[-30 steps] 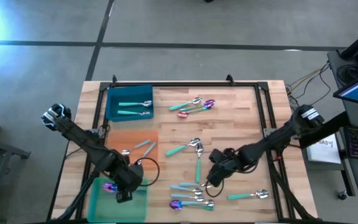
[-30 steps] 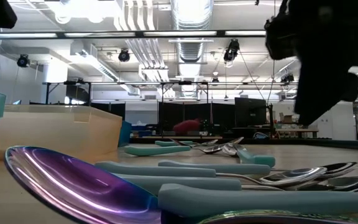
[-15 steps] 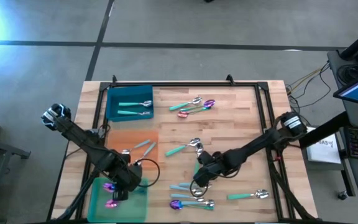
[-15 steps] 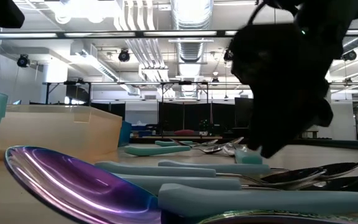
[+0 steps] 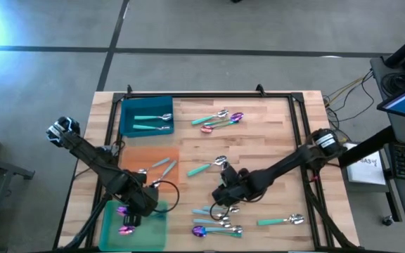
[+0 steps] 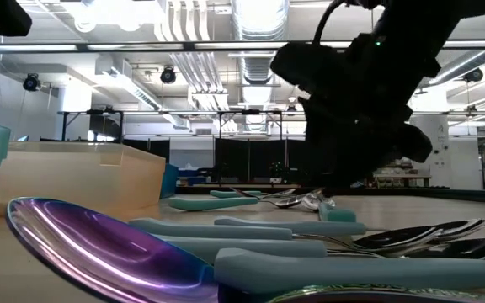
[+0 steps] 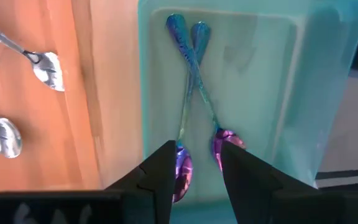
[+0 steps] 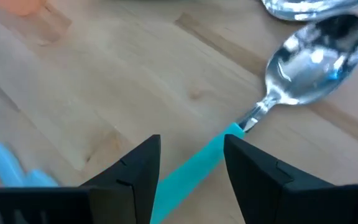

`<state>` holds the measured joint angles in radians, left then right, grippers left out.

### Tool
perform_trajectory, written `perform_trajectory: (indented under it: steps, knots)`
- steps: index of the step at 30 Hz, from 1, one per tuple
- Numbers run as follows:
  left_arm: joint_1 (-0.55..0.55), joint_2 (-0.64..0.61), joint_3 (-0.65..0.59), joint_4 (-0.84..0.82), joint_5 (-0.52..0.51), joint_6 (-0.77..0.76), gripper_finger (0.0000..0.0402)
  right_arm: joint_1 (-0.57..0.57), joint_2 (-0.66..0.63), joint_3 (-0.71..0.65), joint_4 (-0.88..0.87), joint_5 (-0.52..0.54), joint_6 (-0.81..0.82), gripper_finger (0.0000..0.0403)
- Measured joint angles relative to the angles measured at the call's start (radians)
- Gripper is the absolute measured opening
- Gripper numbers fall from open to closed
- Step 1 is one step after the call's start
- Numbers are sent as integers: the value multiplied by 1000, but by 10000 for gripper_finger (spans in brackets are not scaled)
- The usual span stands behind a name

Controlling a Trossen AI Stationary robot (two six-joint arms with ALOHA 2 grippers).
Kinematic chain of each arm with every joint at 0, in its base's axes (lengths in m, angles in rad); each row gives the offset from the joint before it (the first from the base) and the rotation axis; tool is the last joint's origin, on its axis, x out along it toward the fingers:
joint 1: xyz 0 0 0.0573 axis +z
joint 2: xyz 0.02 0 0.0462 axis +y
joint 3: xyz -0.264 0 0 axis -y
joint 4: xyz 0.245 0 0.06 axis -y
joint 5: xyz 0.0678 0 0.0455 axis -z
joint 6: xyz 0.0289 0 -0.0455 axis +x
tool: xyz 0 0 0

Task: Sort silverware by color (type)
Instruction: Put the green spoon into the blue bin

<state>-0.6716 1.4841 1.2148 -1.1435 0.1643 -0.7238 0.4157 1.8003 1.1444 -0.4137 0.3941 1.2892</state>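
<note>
Silverware [image 5: 216, 119] scattered flat; two purple spoons [image 7: 194, 99] crossed.

- We are reaching our left arm in from the table's left edge, holding the left gripper [image 5: 129, 219] well above the table at the front-left corner, fingers parted and empty.
- We are stretching our right arm from the right edge, keeping the right gripper [image 5: 221, 202] near the front-middle, fingers spread.

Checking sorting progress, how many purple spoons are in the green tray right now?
2, both lying in the green tray: one purple spoon crossed over the other, heads near the left tool.
</note>
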Motion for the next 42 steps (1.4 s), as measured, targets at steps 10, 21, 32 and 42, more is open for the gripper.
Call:
perform_trajectory:
  steps: [10, 21, 32, 42]
  knots:
    - [-3, -3, 0, -26, -1, 9, 110, -6, 76, 22, -102, 6, 27, 150]
    - [-3, -3, 0, 4, -174, 12, 110, -10, 58, 19, -230, -47, -113, 117]
    - [8, -1, -16, 224, -676, 32, 110, -9, -3, 12, -352, -155, -247, 40]
    - [95, 1, -282, 965, -705, 326, 110, -8, -200, 12, -277, -2, -394, 40]
